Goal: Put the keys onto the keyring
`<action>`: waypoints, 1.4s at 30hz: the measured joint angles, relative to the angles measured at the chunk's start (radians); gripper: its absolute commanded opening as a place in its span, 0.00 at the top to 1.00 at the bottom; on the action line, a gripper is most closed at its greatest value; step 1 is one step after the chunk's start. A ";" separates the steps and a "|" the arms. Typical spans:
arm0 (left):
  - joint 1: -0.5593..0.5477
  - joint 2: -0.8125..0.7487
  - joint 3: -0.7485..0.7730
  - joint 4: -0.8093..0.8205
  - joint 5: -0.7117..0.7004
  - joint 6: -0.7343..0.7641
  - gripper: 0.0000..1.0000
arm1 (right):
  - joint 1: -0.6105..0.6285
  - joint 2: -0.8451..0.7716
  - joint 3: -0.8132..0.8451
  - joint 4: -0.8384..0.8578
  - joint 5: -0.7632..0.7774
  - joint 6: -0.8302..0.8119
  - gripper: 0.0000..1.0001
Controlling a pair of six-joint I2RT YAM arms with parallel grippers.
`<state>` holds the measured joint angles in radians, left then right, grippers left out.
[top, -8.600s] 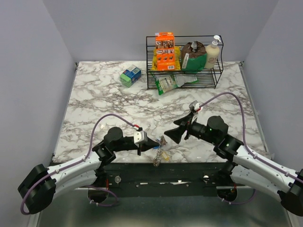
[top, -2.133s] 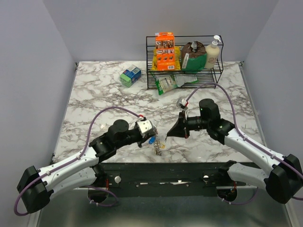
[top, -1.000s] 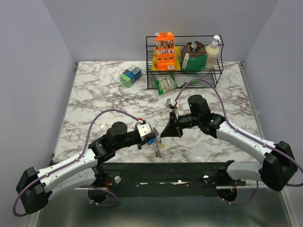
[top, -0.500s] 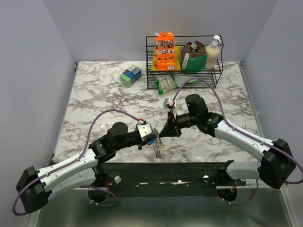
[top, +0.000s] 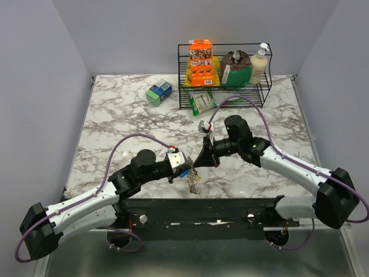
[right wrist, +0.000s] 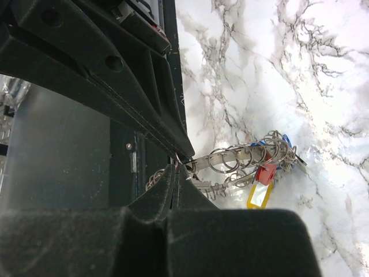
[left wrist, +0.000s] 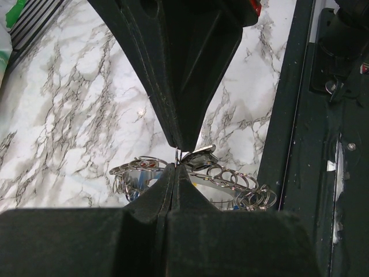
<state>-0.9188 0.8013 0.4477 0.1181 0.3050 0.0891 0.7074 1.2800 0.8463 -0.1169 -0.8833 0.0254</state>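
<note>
Right gripper (top: 194, 165) nearer — marble table (top: 115, 115)

A robotics lab's test cell: plain grey panel walls (top: 34, 86) box in a marble-patterned desk (top: 115, 115), with a cabled left arm (top: 86, 203) and right arm (top: 288, 166) bolted at its near edge. At the back stands a wire rack (top: 253, 95) of shop goods — an orange box (top: 200, 62), a soap bottle (top: 259, 62).

Marble table (top: 115, 124), clutter at the back, grey walls.
Black wire rack (top: 267, 86) back-right w/ orange box (top: 201, 62), brown bag (top: 236, 68) & pump bottle (top: 259, 63) on top shelf; green packet (top: 207, 101) sticking out of bottom shelf; small blue-green box (top: 158, 92) just left of rack.
</note>
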 measured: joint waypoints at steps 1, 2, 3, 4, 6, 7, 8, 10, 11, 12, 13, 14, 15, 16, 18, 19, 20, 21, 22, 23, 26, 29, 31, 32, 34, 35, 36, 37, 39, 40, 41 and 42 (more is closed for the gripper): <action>0.000 0.000 -0.001 0.000 0.000 0.000 1.00 | 0.000 0.000 0.000 0.000 0.004 0.000 1.00; 0.000 0.000 -0.002 0.000 0.000 0.000 1.00 | 0.000 0.000 0.000 0.000 0.007 0.000 1.00; 0.000 -0.001 -0.002 0.000 0.000 0.000 1.00 | 0.000 0.001 0.000 0.000 0.010 0.000 1.00; 0.000 -0.002 -0.003 0.000 0.000 0.000 1.00 | 0.000 0.001 0.000 0.000 0.013 0.000 1.00; 0.000 -0.006 -0.005 0.000 0.000 0.000 1.00 | 0.001 0.001 0.000 0.000 0.019 0.000 1.00; 0.000 -0.008 -0.007 0.000 0.000 0.000 1.00 | 0.001 0.001 0.000 0.000 0.022 0.000 1.00; 0.000 -0.011 -0.008 0.000 -0.001 0.000 1.00 | 0.001 0.002 0.000 0.000 0.023 0.000 1.00; 0.000 -0.017 -0.011 0.000 -0.001 0.000 1.00 | 0.001 0.003 0.000 0.000 0.026 0.000 1.00; 0.000 -0.020 -0.012 0.000 -0.001 0.000 1.00 | 0.002 0.004 0.000 0.000 0.026 0.000 0.99; 0.000 -0.024 -0.013 0.000 -0.002 0.000 1.00 | 0.002 0.005 0.000 0.000 0.026 0.000 1.00; 0.000 -0.027 -0.013 0.000 -0.002 0.000 1.00 | 0.003 0.005 0.000 0.000 0.029 0.000 1.00; 0.000 -0.032 -0.014 0.000 -0.002 0.000 1.00 | 0.004 0.005 0.000 -0.001 0.031 0.000 0.99; 0.000 -0.035 -0.014 0.000 -0.002 0.000 1.00 | 0.004 0.005 0.000 0.000 0.032 0.000 1.00; 0.000 -0.039 -0.014 0.000 -0.002 0.000 1.00 | 0.005 0.005 0.000 0.000 0.034 0.000 1.00; 0.000 -0.042 -0.015 0.000 -0.002 0.000 1.00 | 0.005 0.005 0.000 0.000 0.036 0.000 1.00; 0.000 -0.043 -0.016 0.000 -0.002 0.000 1.00 | 0.005 0.005 -0.001 0.000 0.037 0.000 1.00; 0.000 -0.045 -0.017 0.000 -0.001 0.000 1.00 | 0.005 0.005 -0.002 0.000 0.037 0.000 1.00; 0.000 -0.047 -0.019 0.000 -0.001 0.000 1.00 | 0.005 0.005 -0.003 0.000 0.037 0.000 1.00; 0.000 -0.048 -0.020 0.001 -0.001 0.000 1.00 | 0.005 0.006 -0.004 0.000 0.037 0.000 1.00; 0.000 -0.050 -0.021 0.002 -0.001 0.000 1.00 | 0.005 0.007 -0.005 0.000 0.038 0.000 1.00; 0.000 -0.058 -0.030 0.009 -0.001 -0.001 1.00 | 0.005 0.011 -0.009 0.000 0.041 0.000 1.00; 0.000 -0.068 -0.037 0.015 -0.001 -0.004 1.00 | 0.005 0.016 -0.010 0.000 0.042 0.001 1.00; 0.000 -0.077 -0.043 0.019 -0.001 -0.005 1.00 | 0.005 0.016 -0.011 0.001 0.042 0.001 1.00; 0.000 -0.080 -0.048 0.023 -0.001 -0.006 1.00 | 0.005 0.016 -0.011 0.001 0.042 0.001 1.00; 0.000 -0.084 -0.052 0.025 -0.001 -0.008 1.00 | 0.005 0.018 -0.011 0.001 0.042 0.002 1.00; 0.000 -0.085 -0.053 0.026 -0.001 -0.008 1.00 | 0.005 0.018 -0.011 0.001 0.042 0.002 1.00; 0.000 -0.085 -0.054 0.027 -0.001 -0.008 1.00 | 0.005 0.020 -0.011 0.002 0.042 0.002 0.99; 0.000 -0.086 -0.056 0.030 -0.001 -0.008 1.00 | 0.006 0.021 -0.011 0.002 0.042 0.003 1.00; 0.000 -0.089 -0.059 0.031 -0.001 -0.008 1.00 | 0.006 0.023 -0.011 0.003 0.042 0.005 0.99; 0.000 -0.089 -0.060 0.032 -0.001 -0.008 1.00 | 0.006 0.024 -0.011 0.003 0.042 0.008 0.96; 0.000 -0.090 -0.061 0.034 -0.001 -0.008 1.00 | 0.006 0.024 -0.011 0.003 0.042 0.008 0.92; 0.000 -0.090 -0.063 0.037 -0.001 -0.008 1.00 | 0.006 0.024 -0.011 0.003 0.042 0.009 0.87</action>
<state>-0.9188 0.7109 0.3851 0.1551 0.3042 0.0807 0.7136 1.3041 0.8356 -0.1135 -0.8417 0.0345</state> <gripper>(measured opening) 0.009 0.032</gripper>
